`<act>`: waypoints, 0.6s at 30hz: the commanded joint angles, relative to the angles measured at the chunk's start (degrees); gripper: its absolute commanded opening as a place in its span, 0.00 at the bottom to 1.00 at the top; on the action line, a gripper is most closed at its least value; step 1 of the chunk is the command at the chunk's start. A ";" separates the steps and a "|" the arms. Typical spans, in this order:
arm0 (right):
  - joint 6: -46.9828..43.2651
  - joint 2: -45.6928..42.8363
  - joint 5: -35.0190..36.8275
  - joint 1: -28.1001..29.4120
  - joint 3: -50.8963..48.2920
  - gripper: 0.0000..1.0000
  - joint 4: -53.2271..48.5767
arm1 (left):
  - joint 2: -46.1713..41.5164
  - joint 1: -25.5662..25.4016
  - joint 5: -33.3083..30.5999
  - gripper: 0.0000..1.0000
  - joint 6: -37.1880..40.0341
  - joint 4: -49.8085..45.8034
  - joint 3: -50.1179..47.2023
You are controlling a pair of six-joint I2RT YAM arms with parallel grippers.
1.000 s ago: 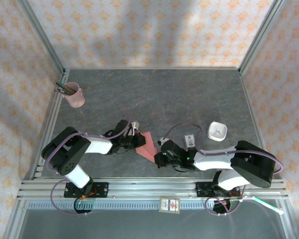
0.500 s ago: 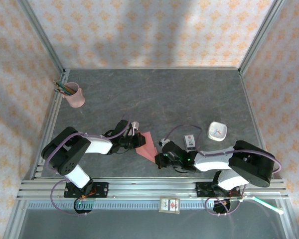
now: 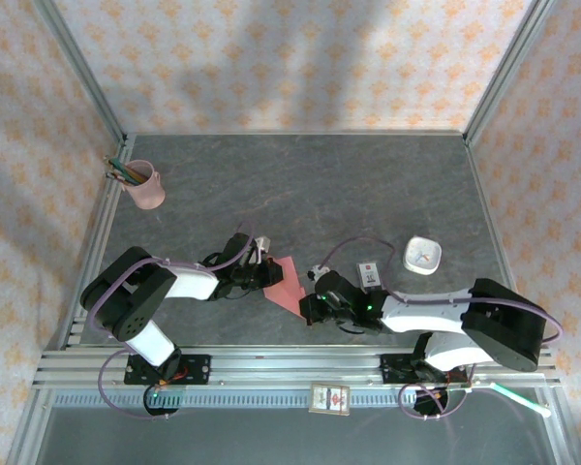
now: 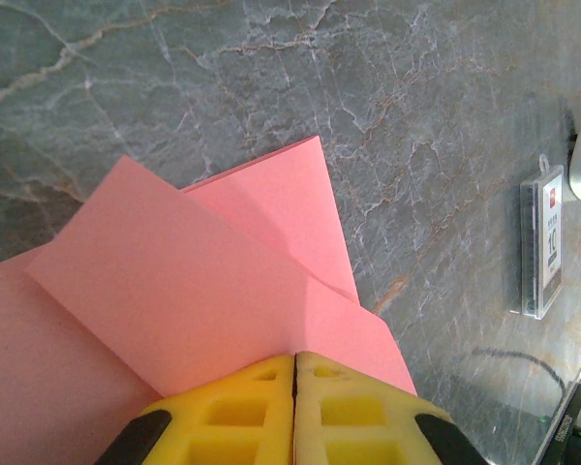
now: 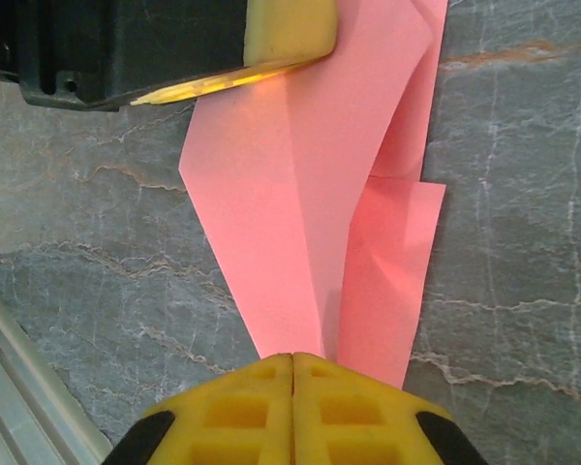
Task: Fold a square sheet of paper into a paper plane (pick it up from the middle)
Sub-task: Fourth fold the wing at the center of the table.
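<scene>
Over the last second almost nothing was altered at the paper itself. The square sheet of paper [image 3: 289,282], already creased into overlapping flaps, was kept at the same spot, close to the near edge of the counter [image 3: 368,184] and about midway between its sides. Only the right arm was shifted, its elbow carried a little toward the right edge, while the right tool [image 3: 309,304] was kept at the sheet's near-right end.

In the right wrist view its pads [image 5: 292,360] were seen pressed together on the narrow tip of the sheet. The left tool [image 4: 295,363] was slightly open at the opposite edge, where a crease ran into the seam.

It was judged that a hold was being settled rather than a new fold made. No pointed dart had yet been formed, so much of the task was left.

A small white-and-black box [image 3: 369,274] lay just beside the right arm, and a white dish [image 3: 423,255] lay a little further right. A pink pencil cup [image 3: 147,186] stood well apart near the far-left corner. The box and a loose cable were judged the likeliest obstacles.
</scene>
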 commanded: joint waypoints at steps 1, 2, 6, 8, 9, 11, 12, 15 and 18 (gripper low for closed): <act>-0.55 -1.47 0.14 0.87 1.06 0.07 -1.27 | 0.12 0.60 -2.48 0.12 1.84 -4.82 -0.09; -0.54 -1.63 0.16 1.03 0.98 0.08 -1.27 | 0.15 0.61 -2.48 0.12 1.84 -4.85 -0.06; -0.98 -2.01 -0.21 1.58 0.63 0.08 -0.86 | 0.19 0.60 -2.39 0.12 1.84 -4.92 0.00; -1.12 -1.94 -0.45 1.57 0.53 0.08 -0.66 | 0.13 0.58 -2.39 0.12 1.84 -4.96 0.02; -1.18 -1.62 -0.40 1.58 0.54 0.08 -0.83 | 0.08 0.56 -2.39 0.12 1.84 -5.01 0.03; -1.33 -0.85 -0.19 1.57 0.37 0.07 -1.05 | 0.12 0.61 -2.43 0.12 1.84 -5.09 0.11; -1.20 -0.25 0.30 1.57 0.28 0.07 -1.16 | 0.08 0.62 -2.48 0.12 1.84 -5.09 0.11; -1.03 1.23 1.16 1.57 0.12 0.06 -1.27 | 0.05 0.60 -2.43 0.12 1.84 -5.18 0.07; -0.98 2.75 1.73 1.48 0.02 0.06 -1.19 | 0.05 0.58 -2.42 0.12 1.84 -5.18 0.20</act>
